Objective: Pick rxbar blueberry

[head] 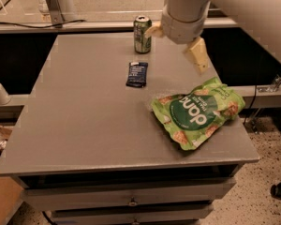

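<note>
The rxbar blueberry (pixel 137 74) is a small flat dark navy wrapper lying on the grey table (pixel 84 125), a little in front of the green can. My gripper (pixel 174 50) hangs over the back right of the table, to the right of the bar and above it. Its two cream fingers (pixel 197 55) are spread apart and hold nothing. One finger is close beside the can, the other points toward the green bag.
A green drink can (pixel 142 34) stands upright at the table's back edge. A large green snack bag (pixel 196 111) lies at the front right. Drawers sit under the tabletop. A cardboard box (pixel 0 200) is on the floor at left.
</note>
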